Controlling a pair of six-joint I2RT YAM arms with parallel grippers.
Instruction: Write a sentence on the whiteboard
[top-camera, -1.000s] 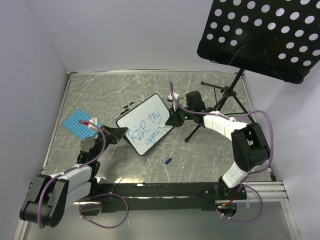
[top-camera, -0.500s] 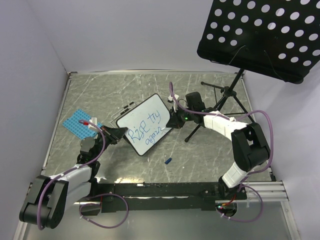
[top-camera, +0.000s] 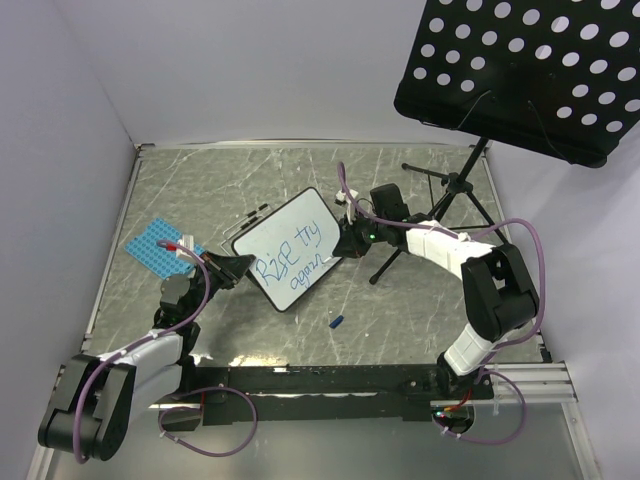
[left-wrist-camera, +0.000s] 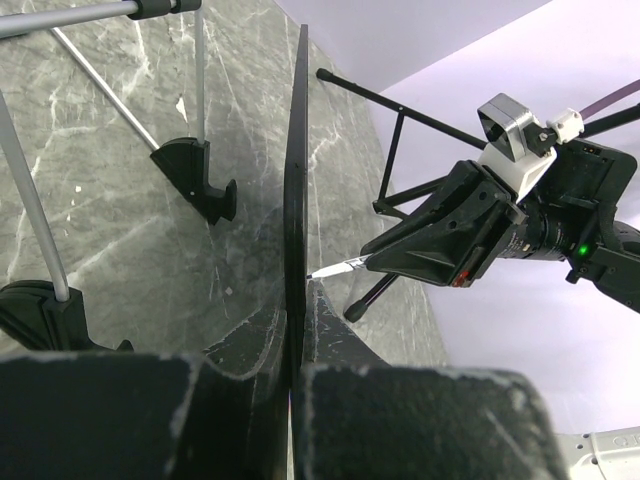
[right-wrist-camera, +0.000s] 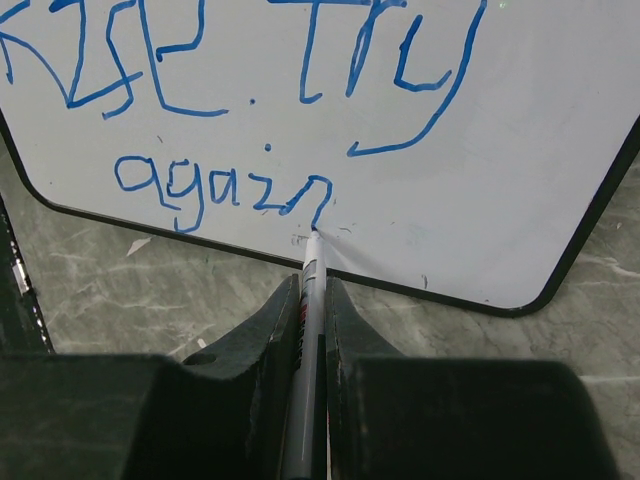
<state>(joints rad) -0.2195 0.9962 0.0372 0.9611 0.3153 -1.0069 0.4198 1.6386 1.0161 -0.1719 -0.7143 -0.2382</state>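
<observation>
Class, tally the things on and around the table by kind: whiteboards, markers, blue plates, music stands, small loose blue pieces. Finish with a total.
whiteboard: 1
marker: 1
blue plate: 1
music stand: 1
small blue piece: 1
Total: 5

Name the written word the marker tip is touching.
"again", alone on the second line: the marker tip meets the tail of its last letter. "Rise" and "try" sit above, untouched.
</observation>
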